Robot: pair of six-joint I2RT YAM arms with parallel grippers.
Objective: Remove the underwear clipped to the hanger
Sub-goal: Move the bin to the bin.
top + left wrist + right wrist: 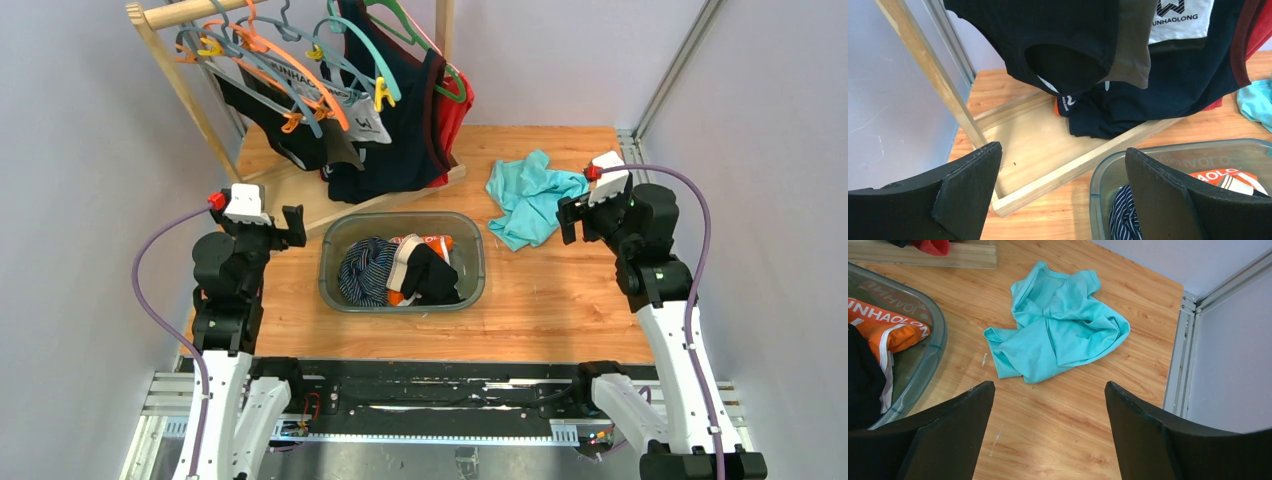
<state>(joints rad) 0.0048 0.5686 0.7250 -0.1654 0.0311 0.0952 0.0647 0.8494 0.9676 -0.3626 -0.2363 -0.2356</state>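
Both wide open and empty, the left gripper (1063,150) and right gripper (1049,385) hover short of the rack (185,90), where the underwear (285,135) hangs clipped to hangers (296,72); the left, nearer the rack, should likely pinch a low hem and pull straight down.

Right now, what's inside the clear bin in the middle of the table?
Inside the bin lie a navy striped garment, an orange piece with white lettering, and a black piece. They overlap, so whatever lies underneath them is hidden.
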